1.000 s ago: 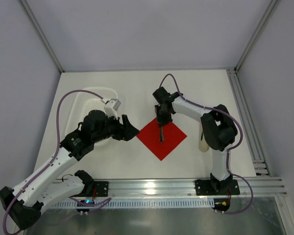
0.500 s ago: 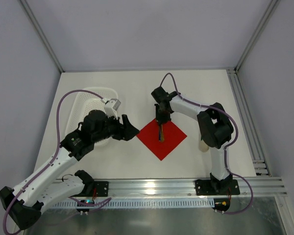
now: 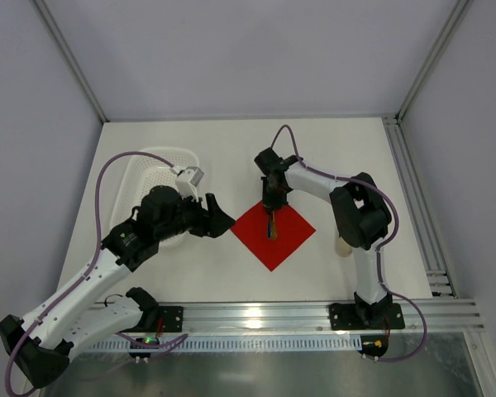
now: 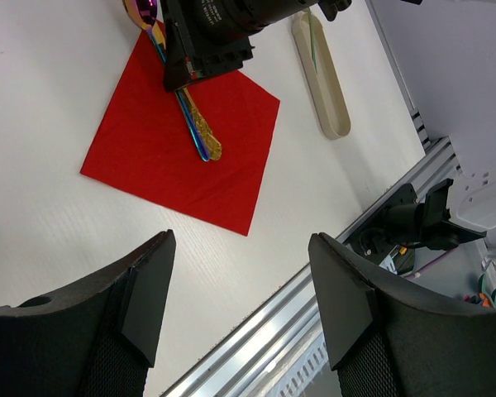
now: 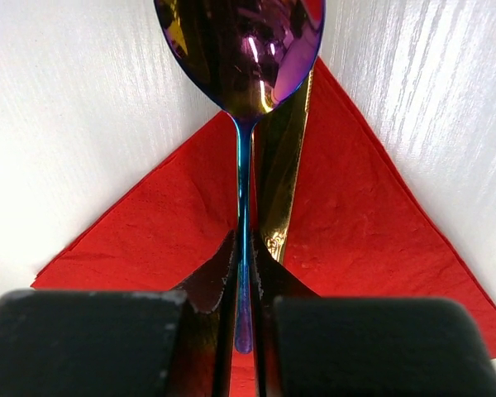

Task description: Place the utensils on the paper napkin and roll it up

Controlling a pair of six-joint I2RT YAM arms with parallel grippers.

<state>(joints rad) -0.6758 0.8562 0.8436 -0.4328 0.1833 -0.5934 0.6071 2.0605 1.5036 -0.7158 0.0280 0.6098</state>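
Note:
The red paper napkin (image 3: 274, 236) lies as a diamond at the table's middle. My right gripper (image 3: 269, 198) hangs over its far corner, shut on the spoon's thin blue handle (image 5: 244, 207). The purple spoon bowl (image 5: 240, 50) reaches past the napkin's corner (image 5: 149, 231) over the white table. The knife's golden handle (image 5: 283, 165) lies on the napkin right beside the spoon, its blade partly hidden behind the bowl. Both utensils (image 4: 197, 128) show on the napkin (image 4: 165, 165) in the left wrist view. My left gripper (image 4: 240, 240) is open and empty, left of the napkin (image 3: 219, 222).
A white perforated basket (image 3: 153, 169) sits at the left, partly under the left arm. A beige oblong tray (image 4: 324, 78) lies right of the napkin, mostly hidden by the right arm in the top view (image 3: 342, 245). A metal rail (image 3: 256, 316) runs along the near edge.
My right gripper has hardly moved, with the spoon in it. The left arm has not moved.

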